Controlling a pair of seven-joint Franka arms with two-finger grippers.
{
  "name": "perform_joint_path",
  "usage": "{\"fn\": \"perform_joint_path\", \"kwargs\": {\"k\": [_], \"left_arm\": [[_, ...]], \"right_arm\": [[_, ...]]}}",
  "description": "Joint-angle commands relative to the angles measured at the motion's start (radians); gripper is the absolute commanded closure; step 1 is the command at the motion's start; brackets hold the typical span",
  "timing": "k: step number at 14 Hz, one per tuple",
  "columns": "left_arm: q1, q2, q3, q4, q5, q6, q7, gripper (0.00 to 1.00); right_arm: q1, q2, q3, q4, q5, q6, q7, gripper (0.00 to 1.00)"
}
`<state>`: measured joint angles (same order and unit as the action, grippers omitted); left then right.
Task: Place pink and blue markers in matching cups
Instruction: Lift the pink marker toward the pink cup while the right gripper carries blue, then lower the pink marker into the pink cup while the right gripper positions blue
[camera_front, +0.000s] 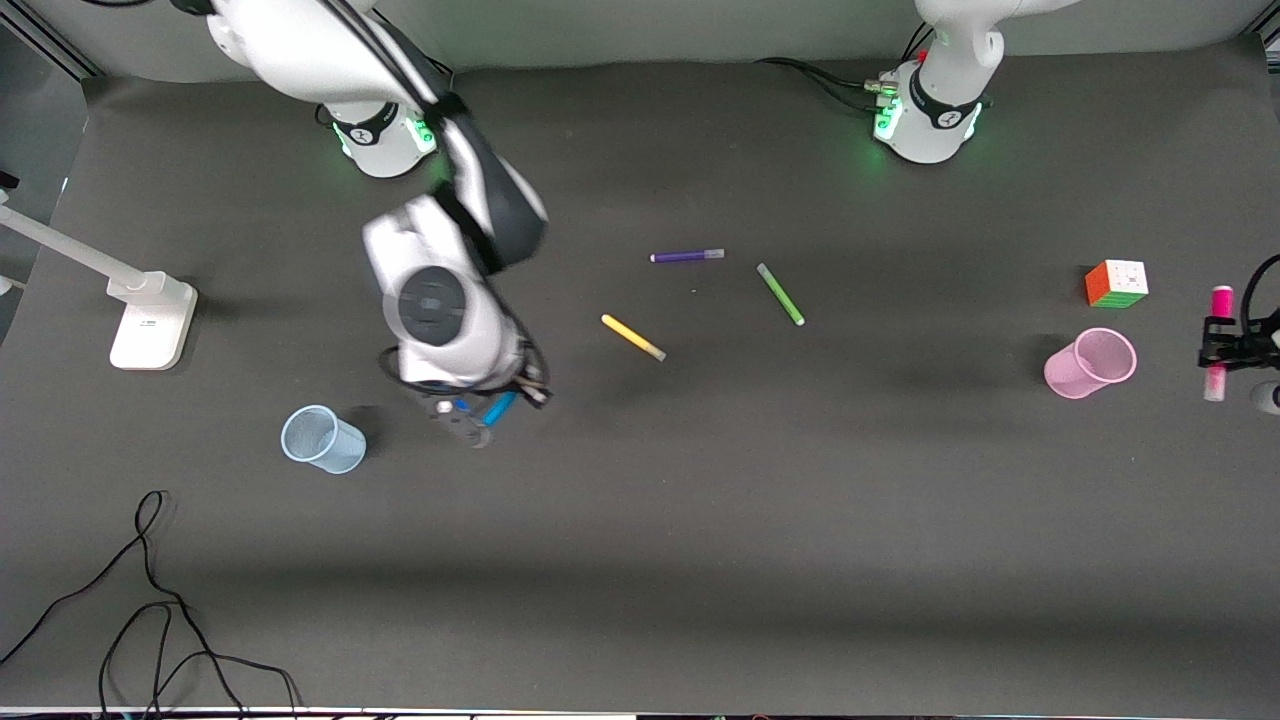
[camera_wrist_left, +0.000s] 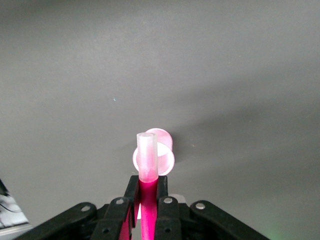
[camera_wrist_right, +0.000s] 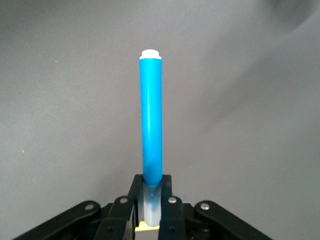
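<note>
Right gripper (camera_front: 478, 420), clamped on the blue marker (camera_front: 499, 408), hangs beside the blue cup (camera_front: 322, 439): centre it over the rim first. Left gripper (camera_front: 1218, 345) clamps the pink marker (camera_front: 1219, 303) near the pink cup (camera_front: 1090, 363); align likewise.

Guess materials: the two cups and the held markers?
Pink cup and blue cup: likely thin translucent plastic; the table shows through their walls. Blue marker in the right gripper: smooth glossy plastic, with a highlight streak down the barrel. Pink marker in the left gripper: probably plastic, with a frosted pale cap.
</note>
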<state>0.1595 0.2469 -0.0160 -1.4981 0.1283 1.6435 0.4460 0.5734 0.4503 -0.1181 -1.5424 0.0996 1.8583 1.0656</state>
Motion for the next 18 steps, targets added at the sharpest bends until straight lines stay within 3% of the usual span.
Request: {"fn": "perform_joint_path", "kwargs": {"k": [1, 5, 10, 13, 16, 18], "left_arm": [[0.020, -0.099, -0.010, -0.179, 0.022, 0.143, 0.118, 1.00], [0.025, -0.264, 0.001, -0.534, -0.042, 0.441, 0.333, 1.00], [0.104, -0.275, 0.018, -0.695, -0.303, 0.622, 0.771, 1.00], [0.137, -0.268, 0.018, -0.774, -0.517, 0.754, 1.122, 1.00], [0.164, -0.245, 0.018, -0.800, -0.761, 0.766, 1.418, 1.00], [0.201, -0.226, 0.018, -0.815, -0.849, 0.762, 1.564, 1.00]], "right_arm": [[-0.081, -0.097, -0.023, -0.019, 0.000, -0.100, -0.274, 0.92], [-0.093, -0.150, -0.197, 0.027, 0.000, -0.253, -0.658, 0.92], [-0.095, -0.150, -0.411, 0.094, 0.000, -0.370, -1.068, 0.92], [-0.096, -0.142, -0.457, 0.107, 0.002, -0.416, -1.191, 0.92], [-0.102, -0.131, -0.459, 0.111, 0.012, -0.470, -1.211, 0.92], [-0.122, -0.102, -0.456, 0.146, 0.017, -0.508, -1.222, 0.92]]}}
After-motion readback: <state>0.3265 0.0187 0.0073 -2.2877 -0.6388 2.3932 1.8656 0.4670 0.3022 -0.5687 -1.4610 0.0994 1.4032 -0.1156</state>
